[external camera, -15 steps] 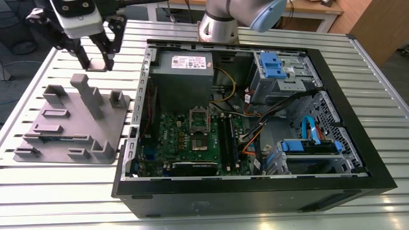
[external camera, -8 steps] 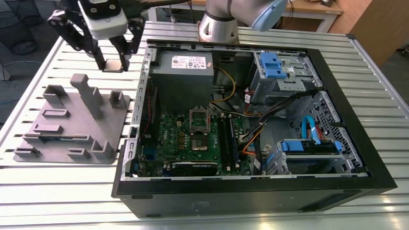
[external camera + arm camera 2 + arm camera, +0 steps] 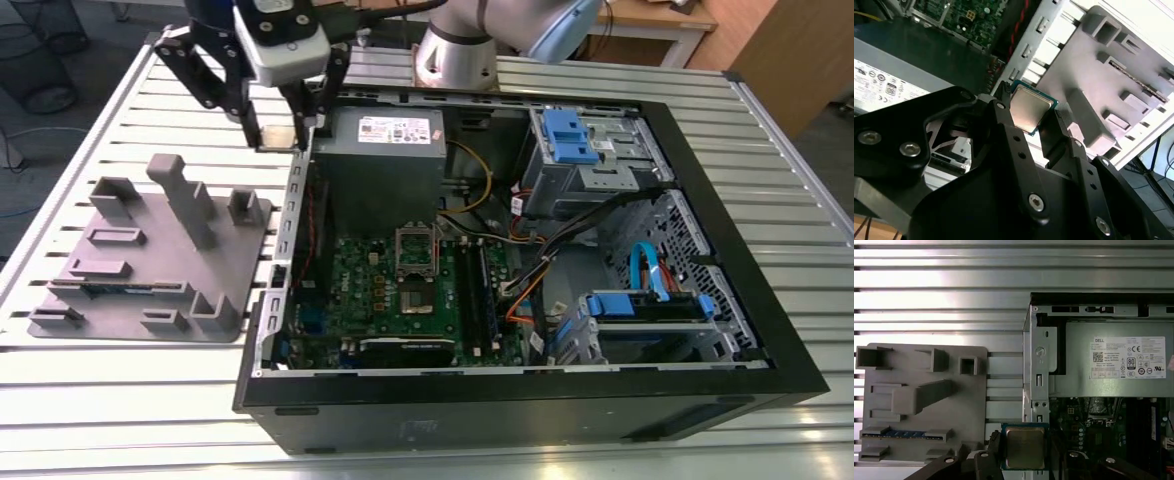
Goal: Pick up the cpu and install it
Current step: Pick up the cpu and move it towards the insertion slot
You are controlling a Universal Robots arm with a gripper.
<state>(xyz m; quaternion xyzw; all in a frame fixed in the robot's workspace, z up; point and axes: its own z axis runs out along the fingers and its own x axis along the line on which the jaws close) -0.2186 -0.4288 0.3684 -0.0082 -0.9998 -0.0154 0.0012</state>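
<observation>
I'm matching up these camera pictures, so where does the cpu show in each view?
Exterior view: the cpu is clamped in the gripper, toward the exterior view's upper left, beside the computer case.
Second wrist view: cpu in the gripper, in front of the case wall.
First wrist view: cpu in the gripper, beside the case wall.
Shared landmark: the grey fixture plate.

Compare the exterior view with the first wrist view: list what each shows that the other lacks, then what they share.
Exterior view: the arm and the blue drive bays at the case's far side. First wrist view: the cpu face-on, its silver top framed by a green rim. Shared: the end effector shut on the cpu, the grey fixture, the power supply and the slatted table.
</observation>
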